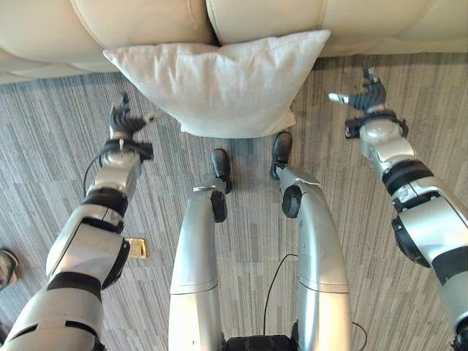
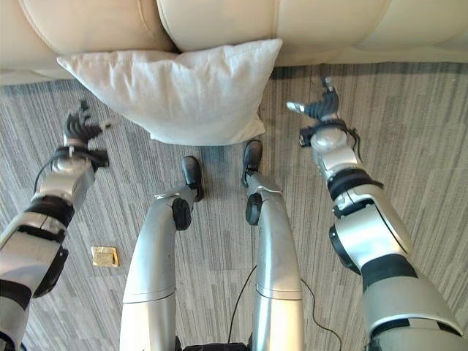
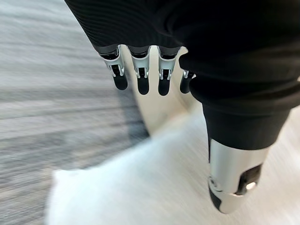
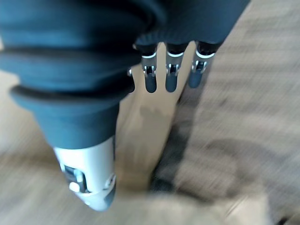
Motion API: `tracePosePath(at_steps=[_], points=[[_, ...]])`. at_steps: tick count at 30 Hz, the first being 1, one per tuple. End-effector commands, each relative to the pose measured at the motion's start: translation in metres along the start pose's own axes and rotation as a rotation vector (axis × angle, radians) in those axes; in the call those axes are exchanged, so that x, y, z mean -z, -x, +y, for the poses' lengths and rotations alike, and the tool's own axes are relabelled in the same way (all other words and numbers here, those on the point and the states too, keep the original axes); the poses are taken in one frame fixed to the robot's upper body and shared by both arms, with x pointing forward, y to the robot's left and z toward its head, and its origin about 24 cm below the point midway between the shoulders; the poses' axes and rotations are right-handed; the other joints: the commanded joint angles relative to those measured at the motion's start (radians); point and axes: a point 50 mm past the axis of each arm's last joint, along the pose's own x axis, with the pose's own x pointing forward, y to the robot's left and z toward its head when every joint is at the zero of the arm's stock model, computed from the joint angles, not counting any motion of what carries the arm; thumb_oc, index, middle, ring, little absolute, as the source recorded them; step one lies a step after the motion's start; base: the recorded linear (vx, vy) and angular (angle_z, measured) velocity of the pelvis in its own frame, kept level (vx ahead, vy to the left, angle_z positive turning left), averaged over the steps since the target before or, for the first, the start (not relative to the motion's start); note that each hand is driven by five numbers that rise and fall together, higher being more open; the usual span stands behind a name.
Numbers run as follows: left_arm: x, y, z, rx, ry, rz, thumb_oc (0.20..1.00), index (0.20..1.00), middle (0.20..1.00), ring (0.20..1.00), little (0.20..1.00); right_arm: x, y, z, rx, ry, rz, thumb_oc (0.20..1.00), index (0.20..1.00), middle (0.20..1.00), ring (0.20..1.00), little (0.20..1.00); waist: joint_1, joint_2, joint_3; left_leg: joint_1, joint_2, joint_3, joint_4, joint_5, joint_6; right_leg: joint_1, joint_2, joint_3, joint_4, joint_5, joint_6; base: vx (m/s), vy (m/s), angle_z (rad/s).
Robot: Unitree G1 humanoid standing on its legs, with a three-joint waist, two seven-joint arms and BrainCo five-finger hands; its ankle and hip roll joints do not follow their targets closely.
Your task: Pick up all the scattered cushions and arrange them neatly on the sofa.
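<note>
A white square cushion [image 1: 219,84] lies on the grey carpet, its top edge leaning against the front of the cream sofa [image 1: 146,22]. My left hand [image 1: 124,121] hovers just off the cushion's left corner, open, thumb pointing toward it, holding nothing. My right hand [image 1: 365,95] is to the right of the cushion, a short gap away, also open and empty. In the left wrist view the relaxed fingers [image 3: 143,77] hang above the cushion [image 3: 140,187]. The right wrist view has my fingers [image 4: 171,77] over the carpet beside the sofa base.
A small brass floor plate [image 1: 135,248] is set in the carpet at the lower left. A person's shoe [image 1: 6,267] shows at the left edge. Grey striped carpet [image 1: 409,95] spreads on both sides of the cushion.
</note>
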Motion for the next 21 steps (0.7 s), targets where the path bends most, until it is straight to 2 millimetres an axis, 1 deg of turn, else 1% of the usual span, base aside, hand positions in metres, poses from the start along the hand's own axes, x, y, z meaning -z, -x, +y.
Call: tracePosePath(at_steps=[1,2,3,4,5,7,8,9,11,13,14,15,16,17,18,19,20,21], points=[[-0.009,0.0,-0.006,-0.004,0.032,-0.054,1.0,1.0,1.0,1.0,1.0,-0.006,0.008,0.03,-0.071,-0.037,-0.045,1.0,1.0,1.0,1.0,1.0,0.015,0.068,-0.112,0.019,-0.033,0.006,-0.007,-0.07,-0.014,0.035,-0.003,0.073,0.074,-0.189,0.103,0.02,-0.066,0.13],[-0.032,-0.001,-0.023,0.036,0.063,-0.129,1.0,1.0,1.0,1.0,1.0,-0.029,0.009,0.045,-0.119,-0.063,-0.107,0.533,0.533,0.533,0.533,0.533,0.026,0.077,-0.121,0.004,-0.044,-0.003,-0.006,-0.064,-0.015,0.021,-0.007,0.072,0.085,-0.191,0.098,0.01,-0.046,0.12],[-0.033,-0.001,-0.023,0.036,0.063,-0.13,1.0,1.0,1.0,1.0,1.0,-0.029,0.009,0.044,-0.118,-0.064,-0.108,0.533,0.533,0.533,0.533,0.533,0.026,0.077,-0.121,0.003,-0.045,-0.003,-0.006,-0.063,-0.015,0.02,-0.007,0.071,0.086,-0.191,0.098,0.01,-0.066,0.19],[-0.049,0.002,-0.038,0.07,0.102,-0.198,0.2,0.2,0.2,0.2,0.2,-0.049,0.013,0.056,-0.154,-0.133,-0.168,0.2,0.2,0.2,0.2,0.2,0.034,0.081,-0.133,0.003,-0.052,-0.008,-0.016,-0.055,-0.018,0.017,-0.009,0.069,0.084,-0.19,0.096,0.0,-0.028,0.13],[-0.048,0.002,-0.038,0.069,0.101,-0.198,0.2,0.2,0.2,0.2,0.2,-0.048,0.013,0.056,-0.154,-0.134,-0.168,0.2,0.2,0.2,0.2,0.2,0.034,0.081,-0.134,0.002,-0.052,-0.008,-0.017,-0.054,-0.018,0.017,-0.01,0.069,0.084,-0.19,0.096,0.0,-0.036,0.16],[-0.061,0.008,-0.047,0.095,0.137,-0.267,0.2,0.2,0.2,0.2,0.2,-0.06,0.018,0.062,-0.181,-0.21,-0.218,0.2,0.2,0.2,0.2,0.2,0.038,0.08,-0.144,0.011,-0.058,-0.011,-0.034,-0.045,-0.022,0.026,-0.01,0.063,0.072,-0.186,0.096,0.0,-0.012,0.17],[-0.067,0.014,-0.051,0.119,0.152,-0.318,0.2,0.2,0.2,0.2,0.2,-0.067,0.025,0.067,-0.215,-0.249,-0.268,0.2,0.2,0.2,0.2,0.2,0.039,0.077,-0.155,0.03,-0.06,-0.011,-0.062,-0.035,-0.026,0.047,-0.009,0.057,0.048,-0.179,0.1,-0.01,-0.004,0.22],[-0.066,0.014,-0.051,0.119,0.151,-0.316,0.2,0.2,0.2,0.2,0.2,-0.066,0.025,0.067,-0.216,-0.249,-0.266,0.2,0.2,0.2,0.2,0.2,0.039,0.077,-0.155,0.033,-0.06,-0.011,-0.065,-0.034,-0.026,0.049,-0.009,0.057,0.045,-0.178,0.1,-0.01,0.0,0.23],[-0.068,0.021,-0.057,0.136,0.167,-0.354,0.2,0.2,0.2,0.2,0.2,-0.063,0.031,0.068,-0.234,-0.29,-0.29,0.2,0.2,0.2,0.2,0.2,0.036,0.072,-0.166,0.064,-0.061,-0.015,-0.116,-0.02,-0.03,0.078,-0.005,0.051,0.009,-0.167,0.109,-0.02,0.011,0.08],[-0.063,0.031,-0.065,0.157,0.18,-0.365,0.2,0.2,0.2,0.2,0.2,-0.055,0.04,0.073,-0.248,-0.36,-0.292,0.2,0.2,0.2,0.2,0.2,0.029,0.067,-0.169,0.124,-0.059,-0.016,-0.178,-0.005,-0.037,0.139,-0.005,0.044,-0.048,-0.151,0.118,-0.07,0.029,0.01],[-0.049,0.044,-0.073,0.186,0.191,-0.354,0.2,0.2,0.2,0.2,0.2,-0.033,0.051,0.073,-0.258,-0.368,-0.274,0.2,0.2,0.2,0.2,0.2,0.021,0.06,-0.171,0.208,-0.053,-0.02,-0.259,0.011,-0.045,0.221,-0.008,0.038,-0.119,-0.134,0.13,-0.06,0.029,0.01],[-0.047,0.045,-0.074,0.187,0.189,-0.349,0.2,0.2,0.2,0.2,0.2,-0.031,0.052,0.074,-0.258,-0.366,-0.269,0.2,0.2,0.2,0.2,0.2,0.021,0.061,-0.169,0.22,-0.054,-0.02,-0.268,0.014,-0.046,0.233,-0.008,0.038,-0.127,-0.131,0.13,-0.06,0.035,-0.03],[-0.035,0.058,-0.078,0.21,0.214,-0.341,0.2,0.2,0.2,0.2,0.2,-0.011,0.061,0.071,-0.257,-0.357,-0.252,0.2,0.2,0.2,0.2,0.2,0.013,0.059,-0.167,0.295,-0.054,-0.018,-0.326,0.021,-0.049,0.302,-0.011,0.033,-0.179,-0.117,0.14,-0.03,0.017,-0.06],[-0.033,0.059,-0.079,0.211,0.213,-0.336,0.2,0.2,0.2,0.2,0.2,-0.009,0.062,0.071,-0.257,-0.355,-0.248,0.2,0.2,0.2,0.2,0.2,0.013,0.059,-0.165,0.306,-0.054,-0.018,-0.334,0.024,-0.049,0.312,-0.011,0.032,-0.185,-0.114,0.14,0.0,0.043,-0.07],[-0.018,0.075,-0.08,0.238,0.223,-0.328,0.2,0.2,0.2,0.2,0.2,0.017,0.077,0.062,-0.255,-0.353,-0.224,0.2,0.2,0.2,0.2,0.2,0.002,0.051,-0.173,0.402,-0.054,-0.015,-0.396,0.029,-0.055,0.403,-0.013,0.022,-0.253,-0.097,0.152,0.0,0.0,0.0],[-0.015,0.076,-0.08,0.24,0.221,-0.322,0.2,0.2,0.2,0.2,0.2,0.02,0.078,0.063,-0.257,-0.351,-0.218,0.2,0.2,0.2,0.2,0.2,0.003,0.051,-0.171,0.415,-0.054,-0.015,-0.404,0.032,-0.055,0.416,-0.012,0.022,-0.26,-0.094,0.152,-0.04,0.045,0.0],[0.006,0.094,-0.079,0.259,0.239,-0.279,0.2,0.2,0.2,0.2,0.2,0.042,0.098,0.056,-0.269,-0.346,-0.205,0.2,0.2,0.2,0.2,0.2,-0.009,0.041,-0.183,0.517,-0.055,-0.005,-0.48,0.069,-0.054,0.515,-0.016,0.005,-0.343,-0.046,0.157,0.01,0.019,-0.03],[0.007,0.095,-0.079,0.259,0.239,-0.274,0.2,0.2,0.2,0.2,0.2,0.043,0.099,0.056,-0.27,-0.345,-0.2,0.2,0.2,0.2,0.2,0.2,-0.007,0.042,-0.184,0.537,-0.054,-0.012,-0.481,0.042,-0.06,0.532,-0.012,0.01,-0.337,-0.073,0.165,0.03,0.023,-0.12]])
